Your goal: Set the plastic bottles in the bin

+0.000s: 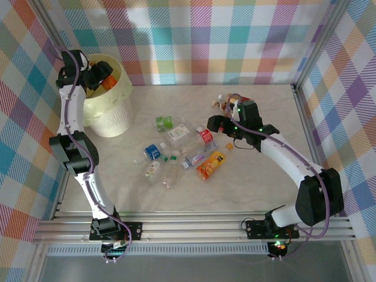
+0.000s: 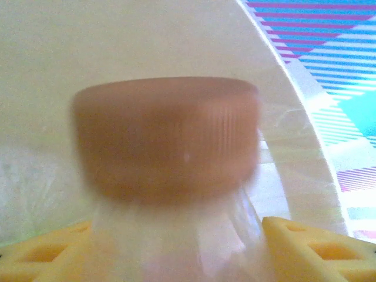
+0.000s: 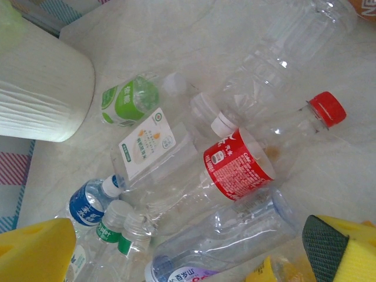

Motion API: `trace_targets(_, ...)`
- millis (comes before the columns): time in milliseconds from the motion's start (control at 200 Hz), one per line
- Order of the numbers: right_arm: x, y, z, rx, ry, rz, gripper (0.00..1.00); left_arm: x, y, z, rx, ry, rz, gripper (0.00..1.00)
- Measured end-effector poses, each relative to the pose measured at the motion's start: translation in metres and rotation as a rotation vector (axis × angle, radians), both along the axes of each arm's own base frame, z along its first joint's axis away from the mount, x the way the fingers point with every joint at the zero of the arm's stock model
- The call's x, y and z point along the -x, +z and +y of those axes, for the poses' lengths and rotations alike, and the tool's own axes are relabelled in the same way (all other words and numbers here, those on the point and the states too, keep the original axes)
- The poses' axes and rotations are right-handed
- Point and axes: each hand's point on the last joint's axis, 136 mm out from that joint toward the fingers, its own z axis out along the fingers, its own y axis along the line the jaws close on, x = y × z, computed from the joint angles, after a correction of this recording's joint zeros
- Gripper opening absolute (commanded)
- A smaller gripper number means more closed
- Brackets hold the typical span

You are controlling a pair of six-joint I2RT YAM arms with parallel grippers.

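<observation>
Checked cloth (image 1: 235, 35) in pink, teal, orange and white squares walls the cell on three sides, hung inside a pale metal frame. Below it lies the tabletop (image 1: 176, 197), a light beige surface with faint marbling, bare along its near strip. Aluminium rails (image 1: 194, 226) run across the near edge and carry both arm bases.

Next in size is the bin (image 1: 111, 117), standing at the far left of the tabletop, pale yellow at the rim and ribbed white below.

From its base the left arm rises and bends over the bin, and the left gripper (image 1: 100, 80) hangs above the bin's mouth. Between its yellow fingers (image 2: 305, 247) is a clear bottle (image 2: 176, 235), blurred, with the bin's inner wall behind it. Whether the fingers press it or stand just off it I cannot tell. The right arm curves in from the right side. Its right gripper (image 1: 212, 124) hovers over the loose bottles, jaws spread wide with nothing held.

On the tabletop, the plastic bottles (image 1: 176, 150) lie on their sides around the middle, well apart from the bin. Just beside the right gripper is a red-labelled bottle (image 3: 238, 164) with a red cap. An orange-labelled bottle (image 1: 210, 165) lies nearer the rails. To the left are a white-labelled bottle (image 3: 144, 144), a crushed green-labelled bottle (image 3: 123, 100) and a blue-labelled bottle (image 3: 88, 202).

Smallest is the brownish-orange cap (image 2: 167, 138) on the bottle over the bin.
</observation>
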Motion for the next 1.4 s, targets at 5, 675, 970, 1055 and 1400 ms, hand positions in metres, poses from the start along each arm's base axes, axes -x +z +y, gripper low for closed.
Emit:
trace_targets(5,0.000,0.000,0.000,0.001,-0.001,0.001,1.00,0.000,0.000,0.000,0.001,-0.002,-0.001,0.70)
trace_targets(675,-0.005,0.011,-0.064,0.060,-0.211,-0.013,1.00,0.006,0.048,-0.029,-0.059,-0.166,-0.148,1.00)
trace_targets(970,-0.010,-0.023,-0.131,0.153,-0.389,0.093,1.00,0.083,0.138,-0.054,-0.092,-0.220,-0.349,1.00)
trace_targets(1055,-0.009,-0.032,-0.138,0.189,-0.402,0.116,1.00,0.107,0.150,-0.064,-0.070,-0.233,-0.401,1.00)
trace_targets(1400,-0.022,-0.082,-0.159,0.335,-0.394,0.219,0.99,0.177,0.138,-0.102,0.021,-0.277,-0.454,1.00)
